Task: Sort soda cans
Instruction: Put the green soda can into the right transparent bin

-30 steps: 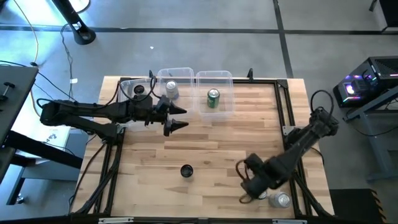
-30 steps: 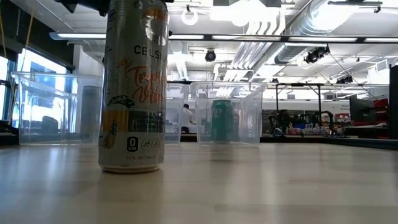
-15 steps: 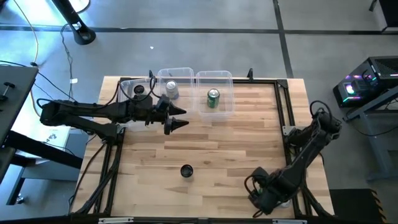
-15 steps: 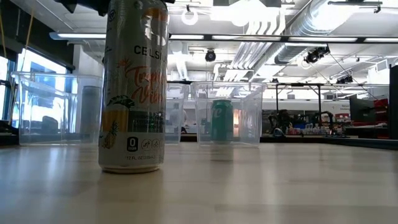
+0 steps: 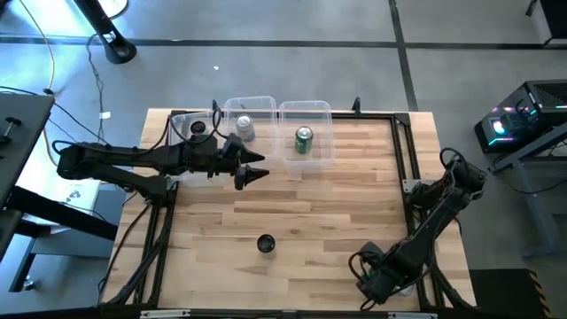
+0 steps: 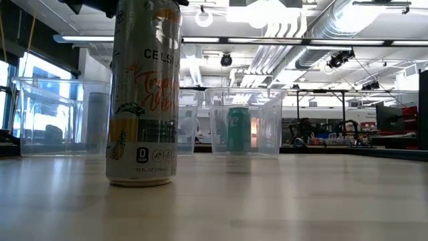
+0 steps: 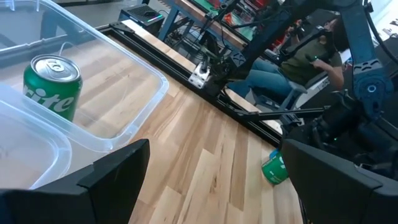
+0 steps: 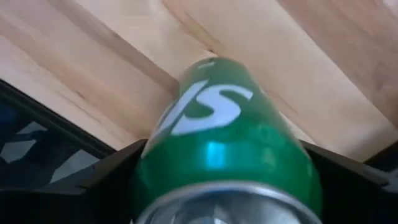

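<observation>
One green can (image 8: 227,140) sits between the right tool's (image 5: 383,282) spread fingers, ungrasped; next, clench and lift. Left tool (image 5: 252,168) waits released.

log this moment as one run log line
left gripper: open, waiting by bins | right gripper: open around upright green can, near table corner | black can: unsorted

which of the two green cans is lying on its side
Neither. The green can between the right gripper's open fingers at the table's near right corner stands upright. The other green can stands upright in the rightmost clear bin.
</observation>
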Controlling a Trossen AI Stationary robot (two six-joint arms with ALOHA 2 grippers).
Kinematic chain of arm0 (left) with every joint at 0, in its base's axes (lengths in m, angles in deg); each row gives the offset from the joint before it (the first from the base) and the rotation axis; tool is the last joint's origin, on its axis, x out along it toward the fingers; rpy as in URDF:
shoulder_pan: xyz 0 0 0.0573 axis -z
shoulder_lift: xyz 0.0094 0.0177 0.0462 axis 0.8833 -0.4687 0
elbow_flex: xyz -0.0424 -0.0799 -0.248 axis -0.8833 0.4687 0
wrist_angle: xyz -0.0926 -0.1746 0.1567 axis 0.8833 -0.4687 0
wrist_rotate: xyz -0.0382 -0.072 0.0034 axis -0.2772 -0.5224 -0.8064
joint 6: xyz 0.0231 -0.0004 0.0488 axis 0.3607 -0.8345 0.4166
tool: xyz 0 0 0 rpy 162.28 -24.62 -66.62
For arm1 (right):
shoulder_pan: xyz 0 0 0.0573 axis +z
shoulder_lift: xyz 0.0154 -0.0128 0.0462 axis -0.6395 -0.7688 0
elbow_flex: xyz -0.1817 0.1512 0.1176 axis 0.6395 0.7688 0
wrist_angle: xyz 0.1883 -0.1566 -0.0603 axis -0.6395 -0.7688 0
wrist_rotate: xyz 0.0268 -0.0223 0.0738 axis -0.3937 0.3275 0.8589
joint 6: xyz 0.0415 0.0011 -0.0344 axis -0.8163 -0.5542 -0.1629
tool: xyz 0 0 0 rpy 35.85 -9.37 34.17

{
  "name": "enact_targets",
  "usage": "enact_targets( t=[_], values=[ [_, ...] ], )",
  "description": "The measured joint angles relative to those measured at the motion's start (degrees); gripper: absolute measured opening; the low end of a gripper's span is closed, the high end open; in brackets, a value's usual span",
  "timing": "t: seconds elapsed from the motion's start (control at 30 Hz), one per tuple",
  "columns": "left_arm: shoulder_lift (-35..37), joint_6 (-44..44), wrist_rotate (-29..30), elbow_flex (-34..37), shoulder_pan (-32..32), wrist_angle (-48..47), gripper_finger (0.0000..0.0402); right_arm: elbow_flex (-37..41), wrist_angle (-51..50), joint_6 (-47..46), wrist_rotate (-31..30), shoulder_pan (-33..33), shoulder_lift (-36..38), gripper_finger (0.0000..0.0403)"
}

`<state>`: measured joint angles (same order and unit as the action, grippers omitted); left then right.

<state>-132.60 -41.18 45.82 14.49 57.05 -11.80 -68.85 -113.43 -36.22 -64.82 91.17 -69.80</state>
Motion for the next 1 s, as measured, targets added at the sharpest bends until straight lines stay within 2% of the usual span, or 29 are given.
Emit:
enact_targets(
  t=[0.07,0.2,0.33,0.5,0.57,0.67,0.77,0.87,1.0],
  values=[
    [0.0,0.0,0.0,0.0,0.0,0.0,0.0357,0.0,-0.4,0.0,-1.9,-0.1,0.0,0.035],
    [0.0,0.0,0.1,0.0,-0.3,0.0,0.0357,-0.8,-1.6,2.2,-4.6,-0.9,0.0,0.0276],
    [0.1,0.0,0.0,0.0,-1.2,0.0,0.0357,-4.7,-7.3,9.1,-9.5,-1.7,0.9,0.0277],
    [0.1,1.0,-3.0,0.0,-3.3,0.0,0.0357,-11.1,-21.3,21.4,-12.8,-6.1,5.0,0.0277],
    [0.1,1.6,-5.1,0.0,-4.3,0.0,0.0357,-14.7,-25.0,26.1,-19.2,-9.6,7.5,0.0277],
    [1.4,1.8,-8.8,0.1,-6.2,0.3,0.0357,-21.0,-25.3,34.2,-30.8,-16.0,11.0,0.0277],
    [3.7,1.5,-13.4,-1.5,-8.7,0.2,0.0357,-27.1,-23.9,44.6,-38.0,-24.3,12.9,0.0277],
    [6.8,4.6,-16.1,-3.9,-10.9,0.6,0.0357,-31.9,-21.9,56.5,-39.6,-34.1,12.9,0.0277],
    [11.0,10.0,-16.6,-6.4,-13.2,0.1,0.0357,-34.8,-17.0,70.3,-34.5,-47.5,10.2,0.0277]
  ],
)
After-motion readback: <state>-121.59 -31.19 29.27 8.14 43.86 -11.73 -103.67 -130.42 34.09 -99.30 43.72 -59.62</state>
